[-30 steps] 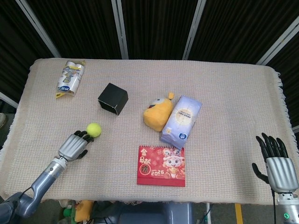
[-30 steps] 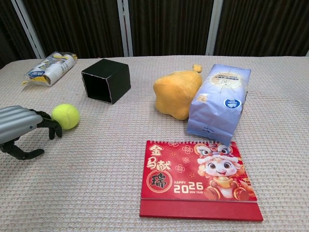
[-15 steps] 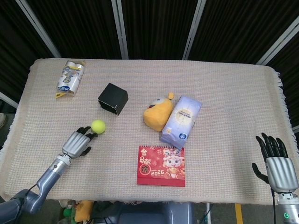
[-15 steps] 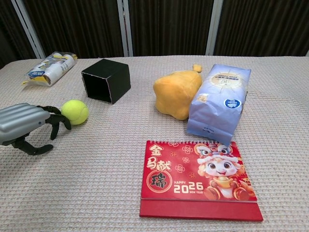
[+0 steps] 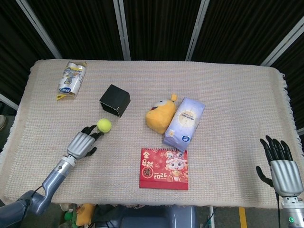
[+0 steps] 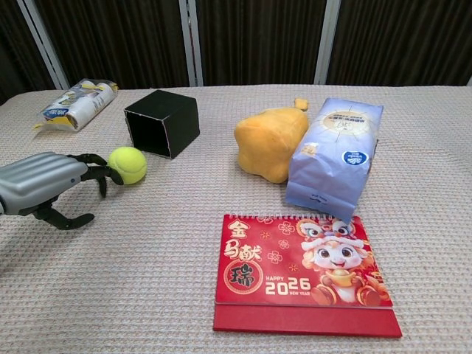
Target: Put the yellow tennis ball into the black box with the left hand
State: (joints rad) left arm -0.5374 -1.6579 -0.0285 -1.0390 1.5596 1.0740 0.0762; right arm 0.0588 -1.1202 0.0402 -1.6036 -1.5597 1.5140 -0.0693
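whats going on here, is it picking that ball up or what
Not picking it up yet. The left hand lies low on the table with its fingertips against the yellow tennis ball, which rests on the cloth just in front of the black box. The box lies on its side, its opening toward the ball. The fingers are not wrapped around the ball. The right hand sits open at the table's near right edge, holding nothing.

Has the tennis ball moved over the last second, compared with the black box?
Yes. The tennis ball has rolled along the table toward the black box, with the left hand following behind, and now lies just short of its open front.
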